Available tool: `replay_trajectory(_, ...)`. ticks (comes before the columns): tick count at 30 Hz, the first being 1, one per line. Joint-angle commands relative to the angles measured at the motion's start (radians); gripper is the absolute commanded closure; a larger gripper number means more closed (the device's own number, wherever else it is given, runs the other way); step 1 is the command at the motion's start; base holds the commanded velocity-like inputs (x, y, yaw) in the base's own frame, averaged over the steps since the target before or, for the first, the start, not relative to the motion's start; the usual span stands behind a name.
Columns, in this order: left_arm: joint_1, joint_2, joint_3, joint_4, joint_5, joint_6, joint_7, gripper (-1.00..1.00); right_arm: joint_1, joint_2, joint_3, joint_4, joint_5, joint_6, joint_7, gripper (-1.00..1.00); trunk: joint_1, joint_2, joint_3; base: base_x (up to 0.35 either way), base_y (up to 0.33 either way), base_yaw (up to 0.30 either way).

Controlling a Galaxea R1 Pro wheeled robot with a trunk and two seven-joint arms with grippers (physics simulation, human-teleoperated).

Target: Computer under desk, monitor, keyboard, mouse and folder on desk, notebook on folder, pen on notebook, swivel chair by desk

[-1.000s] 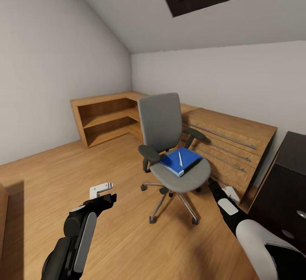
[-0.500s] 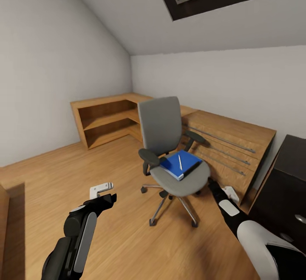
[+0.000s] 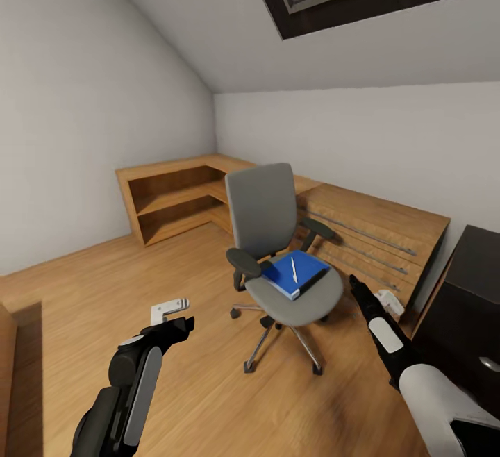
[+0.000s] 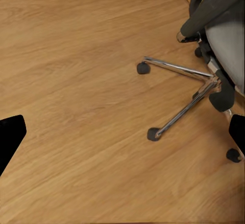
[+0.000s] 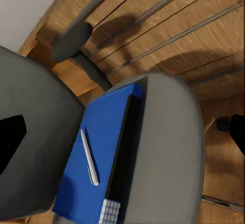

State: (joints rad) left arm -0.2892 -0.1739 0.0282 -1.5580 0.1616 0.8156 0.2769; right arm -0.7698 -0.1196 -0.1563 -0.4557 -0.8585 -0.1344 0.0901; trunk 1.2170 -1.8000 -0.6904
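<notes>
Hovering open-jawed, the right gripper (image 3: 386, 298) is nearing the folder (image 3: 294, 274) at the swivel chair's (image 3: 278, 235) four o'clock. Left jaws are gaping too. A nudge risks rolling the pen (image 5: 90, 157) off.

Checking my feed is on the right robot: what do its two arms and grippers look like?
The left arm is black with a light grey oblong panel along the forearm and ends in a black left gripper. The right arm has a glossy white rounded upper shell, a black forearm with a white oblong patch, and a black right gripper. No cables show.
</notes>
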Motion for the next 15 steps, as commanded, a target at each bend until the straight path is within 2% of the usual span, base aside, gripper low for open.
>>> replay_trajectory(1,-0.001,-0.001,-0.011,0.004,0.010,0.004,0.008,-1.00,0.018,0.000,-0.002,-0.062,0.011,0.023,-0.056,-1.00,-0.004,0.007,0.002,0.000,0.000,0.000)
replay_trajectory(2,-0.001,-0.001,-0.017,0.006,0.009,0.004,0.009,-1.00,0.029,0.000,-0.002,-0.096,0.022,0.041,-0.090,-1.00,-0.008,0.014,0.005,0.000,0.000,0.000)
replay_trajectory(3,-0.001,-0.001,-0.028,0.009,0.009,0.004,0.010,-1.00,0.053,0.000,-0.002,-0.174,0.044,0.094,-0.166,-1.00,-0.012,0.021,0.009,0.000,0.000,0.000)
replay_trajectory(5,-0.001,-0.001,-0.036,0.011,0.009,0.004,0.011,-1.00,0.083,0.001,-0.002,-0.265,0.066,0.163,-0.250,-1.00,-0.019,0.035,0.015,0.000,0.000,0.000)
replay_trajectory(6,-0.001,-0.001,-0.041,0.012,0.009,0.004,0.012,-1.00,0.115,0.001,-0.002,-0.364,0.085,0.241,-0.338,-1.00,-0.023,0.042,0.018,0.000,0.000,0.000)
replay_trajectory(8,-0.001,-0.001,-0.048,0.016,0.009,0.004,0.013,-1.00,0.215,0.007,0.000,-0.650,0.105,0.387,-0.516,-1.00,-0.031,0.056,0.024,0.000,0.000,0.000)
replay_trajectory(10,-0.001,-0.001,-0.054,0.021,0.009,0.004,0.013,-1.00,0.269,0.009,0.002,-0.771,0.109,0.428,-0.567,-1.00,-0.039,0.070,0.030,0.000,0.000,0.000)
replay_trajectory(11,-0.001,-0.001,-0.072,0.031,0.009,0.003,0.013,-1.00,0.349,0.011,0.004,-0.914,0.110,0.464,-0.611,-1.00,-0.042,0.077,0.034,0.000,0.000,0.000)
replay_trajectory(13,-0.001,-0.001,-0.091,0.036,0.009,0.002,0.014,-1.00,0.410,0.013,0.011,-1.015,0.110,0.483,-0.635,-1.00,-0.050,0.091,0.040,0.000,0.000,0.000)
replay_trajectory(15,-0.001,-0.001,-0.102,0.039,0.009,0.002,0.014,-1.00,0.443,0.015,0.021,-1.063,0.105,0.492,-0.648,-1.00,-0.058,0.105,0.046,0.000,0.000,0.000)
